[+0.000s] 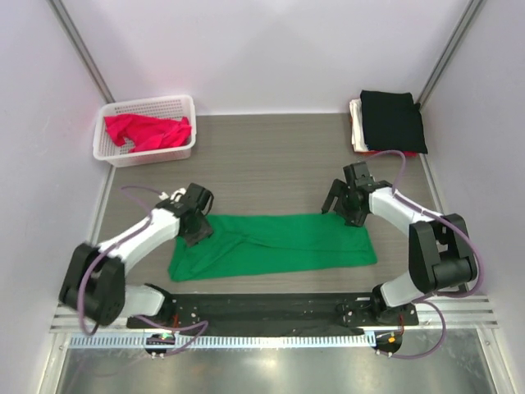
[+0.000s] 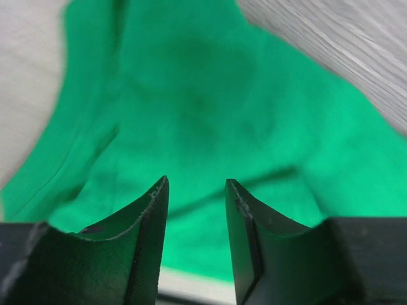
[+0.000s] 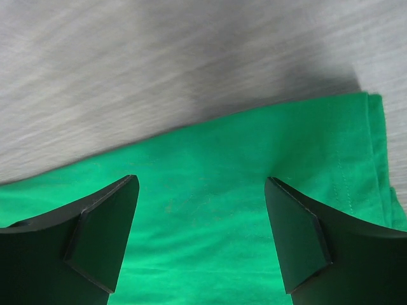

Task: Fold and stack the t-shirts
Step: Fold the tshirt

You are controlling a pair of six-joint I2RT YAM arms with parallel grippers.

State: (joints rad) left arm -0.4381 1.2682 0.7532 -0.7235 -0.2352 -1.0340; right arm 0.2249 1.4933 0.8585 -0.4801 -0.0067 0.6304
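The bright green t-shirt (image 1: 275, 244) lies folded into a long strip across the table's middle. It fills the left wrist view (image 2: 203, 114) and the lower right wrist view (image 3: 254, 190). My left gripper (image 1: 199, 223) is open and empty over its far left corner, the fingers (image 2: 149, 222) apart above the cloth. My right gripper (image 1: 349, 215) is open wide and empty over its far right corner. A red-pink t-shirt (image 1: 148, 131) lies crumpled in the basket. A folded black t-shirt (image 1: 392, 120) tops a stack with white cloth (image 1: 356, 125) beneath at the back right.
The white lattice basket (image 1: 144, 152) stands at the back left by the wall. The enclosure walls close in on both sides and the back. A black rail (image 1: 271, 308) with the arm bases runs along the near edge.
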